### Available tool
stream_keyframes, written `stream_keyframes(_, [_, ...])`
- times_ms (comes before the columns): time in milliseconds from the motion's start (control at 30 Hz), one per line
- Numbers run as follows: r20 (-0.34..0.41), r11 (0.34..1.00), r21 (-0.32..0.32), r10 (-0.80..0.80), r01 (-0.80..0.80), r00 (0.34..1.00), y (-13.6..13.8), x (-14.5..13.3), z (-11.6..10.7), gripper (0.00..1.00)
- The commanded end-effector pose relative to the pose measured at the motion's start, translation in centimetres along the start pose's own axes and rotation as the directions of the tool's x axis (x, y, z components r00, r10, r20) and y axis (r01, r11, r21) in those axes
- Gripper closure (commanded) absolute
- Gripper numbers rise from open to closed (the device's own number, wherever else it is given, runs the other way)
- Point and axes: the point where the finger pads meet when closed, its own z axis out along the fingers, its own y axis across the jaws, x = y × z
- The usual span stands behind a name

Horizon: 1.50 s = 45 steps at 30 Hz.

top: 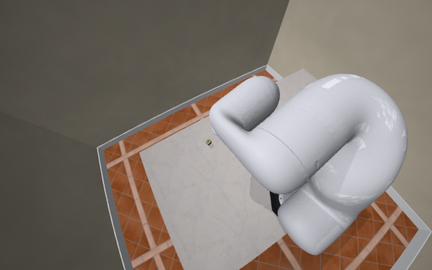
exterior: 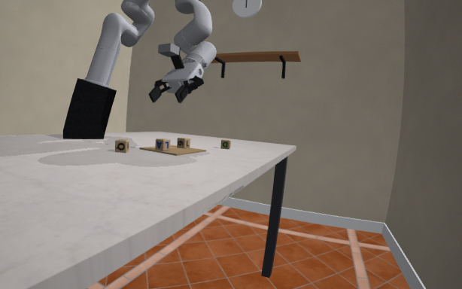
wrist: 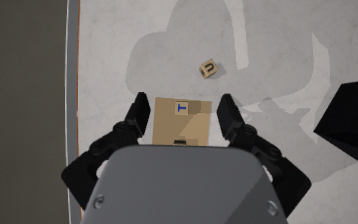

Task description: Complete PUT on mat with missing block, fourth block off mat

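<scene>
A tan mat [wrist: 167, 131] [exterior: 193, 151] lies on the white table [wrist: 285, 30] [exterior: 150, 188]. On it a block with a blue T [wrist: 182, 107] [exterior: 162, 144] on top sits at one end. A second block [exterior: 183, 142] stands beside it on the mat. In the wrist view it is almost hidden under the gripper body. A block with U [wrist: 208, 68] [exterior: 122, 145] on top lies tilted off the mat, beyond the T end. My gripper [wrist: 183, 102] [exterior: 170, 93] is open and empty, high above the mat.
A block with a green letter [exterior: 226, 144] [top: 208, 142] lies off the mat, toward the table's far edge. The black robot base [exterior: 88, 111] [wrist: 342, 120] stands behind the mat. The table edge [wrist: 74, 75] is near the mat. The arm hides part of the top view.
</scene>
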Motion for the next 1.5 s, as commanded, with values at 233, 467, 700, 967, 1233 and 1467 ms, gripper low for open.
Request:
stream_keyframes(233, [0.000,1.000,0.002,0.003,-0.003,1.000,-0.1,0.1,0.0,0.00])
stream_keyframes(467, [0.000,1.000,0.002,0.003,-0.003,1.000,-0.1,0.1,0.0,0.00])
stream_keyframes(700, [0.000,1.000,0.002,0.003,-0.003,1.000,-0.1,0.1,0.0,0.00])
stream_keyframes(967, [0.000,1.000,0.002,0.003,-0.003,1.000,-0.1,0.1,0.0,0.00])
stream_keyframes(1233, [-0.008,1.000,0.005,0.005,-0.005,1.000,0.8,1.7,1.7,0.00])
stream_keyframes(1467, [-0.008,1.000,0.005,0.005,-0.005,1.000,4.2,5.2,5.8,0.00])
